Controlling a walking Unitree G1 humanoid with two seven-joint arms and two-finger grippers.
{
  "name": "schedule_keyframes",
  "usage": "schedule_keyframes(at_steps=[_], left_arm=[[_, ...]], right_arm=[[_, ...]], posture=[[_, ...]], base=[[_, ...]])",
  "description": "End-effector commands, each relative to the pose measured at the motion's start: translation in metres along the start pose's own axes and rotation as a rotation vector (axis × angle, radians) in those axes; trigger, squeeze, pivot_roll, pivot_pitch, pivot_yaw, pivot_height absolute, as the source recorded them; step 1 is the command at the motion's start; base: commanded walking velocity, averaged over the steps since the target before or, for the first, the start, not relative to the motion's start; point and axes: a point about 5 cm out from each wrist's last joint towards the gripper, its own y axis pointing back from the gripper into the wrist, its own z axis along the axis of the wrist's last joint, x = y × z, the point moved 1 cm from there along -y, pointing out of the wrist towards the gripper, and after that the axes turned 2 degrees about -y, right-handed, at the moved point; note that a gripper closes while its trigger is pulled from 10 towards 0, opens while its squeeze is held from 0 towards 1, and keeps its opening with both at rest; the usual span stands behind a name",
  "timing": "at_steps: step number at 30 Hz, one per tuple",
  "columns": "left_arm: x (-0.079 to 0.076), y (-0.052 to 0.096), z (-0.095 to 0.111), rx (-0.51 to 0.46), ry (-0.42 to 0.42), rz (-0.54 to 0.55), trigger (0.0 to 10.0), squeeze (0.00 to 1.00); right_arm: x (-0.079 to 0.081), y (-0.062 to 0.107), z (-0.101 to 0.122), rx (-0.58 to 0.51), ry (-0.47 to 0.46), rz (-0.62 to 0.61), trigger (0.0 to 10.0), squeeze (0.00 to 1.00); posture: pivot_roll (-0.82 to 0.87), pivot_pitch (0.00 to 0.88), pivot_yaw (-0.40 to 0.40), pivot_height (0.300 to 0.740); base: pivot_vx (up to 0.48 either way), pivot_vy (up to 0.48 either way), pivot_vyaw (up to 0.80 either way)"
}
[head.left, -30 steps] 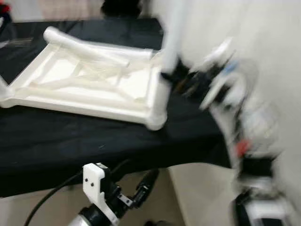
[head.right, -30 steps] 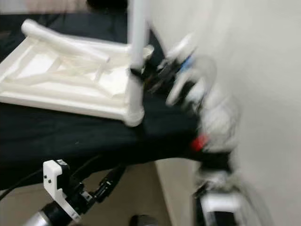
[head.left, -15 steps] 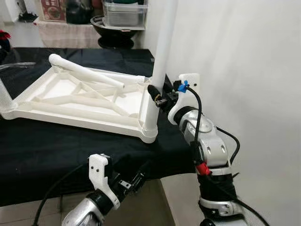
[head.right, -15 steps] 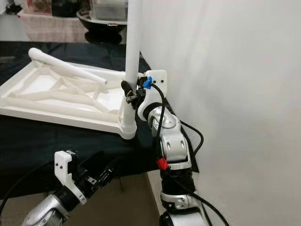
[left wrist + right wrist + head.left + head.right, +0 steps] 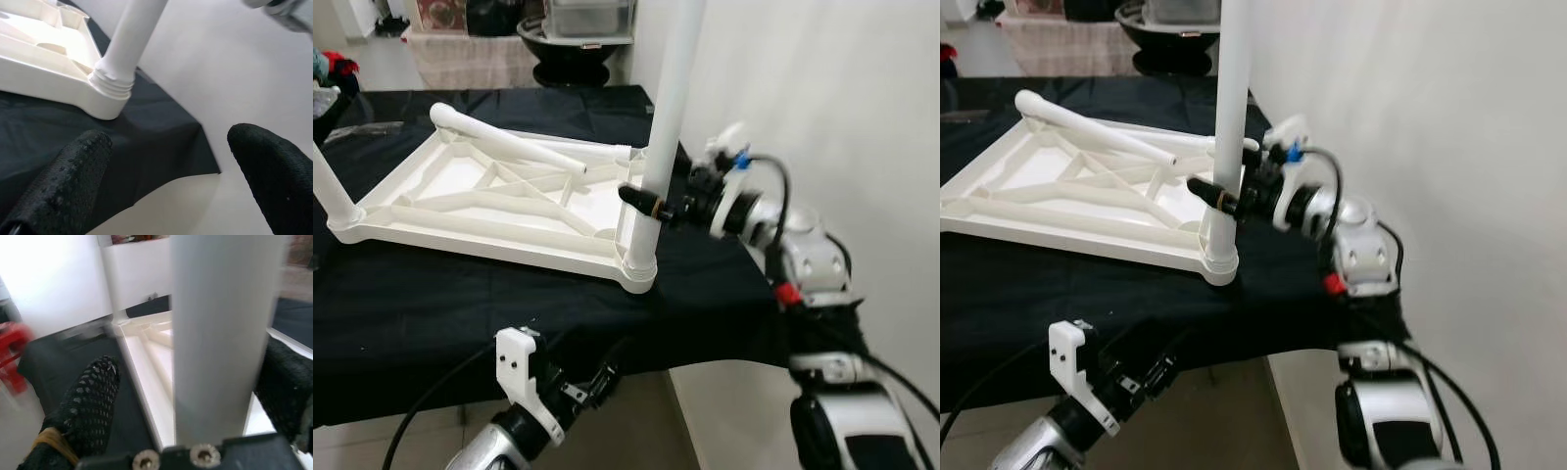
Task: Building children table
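A white plastic table top (image 5: pixel 480 201) lies upside down on a black-covered table (image 5: pixel 431 313). One white leg (image 5: pixel 668 108) stands upright in its near right corner socket. My right gripper (image 5: pixel 651 203) straddles that leg just above the socket. In the right wrist view the leg (image 5: pixel 222 333) stands between the two black fingers (image 5: pixel 93 401), with a gap on one side, so the gripper is open. A second leg (image 5: pixel 504 142) lies loose across the underside, and a third (image 5: pixel 331 184) stands at the left corner. My left gripper (image 5: pixel 602 377) hangs open below the table's front edge, holding nothing.
A white wall (image 5: pixel 822 88) runs close along the right side of the table. A shelf with a black bowl (image 5: pixel 563 39) and a clear box stands behind the table. Pale floor (image 5: pixel 724 411) shows below the near right corner.
The blur has cleared and the camera has shifted. My right forearm has swung out to the right and now reaches the leg more level; the gripper stays at the upright leg.
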Motion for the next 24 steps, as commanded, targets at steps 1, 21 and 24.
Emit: schedule_keyframes(at_steps=[1,21,24], left_arm=[[-0.002,0.002,0.0,0.011,0.002,-0.001,10.0,0.0],[-0.024,0.02,0.01,0.03,0.03,-0.022,10.0,0.0],[-0.022,0.018,0.008,0.031,0.032,-0.022,10.0,0.0]], right_arm=[[0.004,-0.002,-0.004,0.004,-0.013,0.076,10.0,1.0],[-0.035,0.026,0.056,-0.092,0.066,0.244,0.0,0.0],[-0.033,0.033,0.049,-0.057,0.067,0.246,0.0,0.0]], posture=[[0.1,0.141,-0.116,0.74],[0.1,0.224,-0.107,0.74],[0.07,0.203,-0.125,0.74]], base=[[0.0,0.0,0.0],[0.0,0.0,0.0],[0.0,0.0,0.0]])
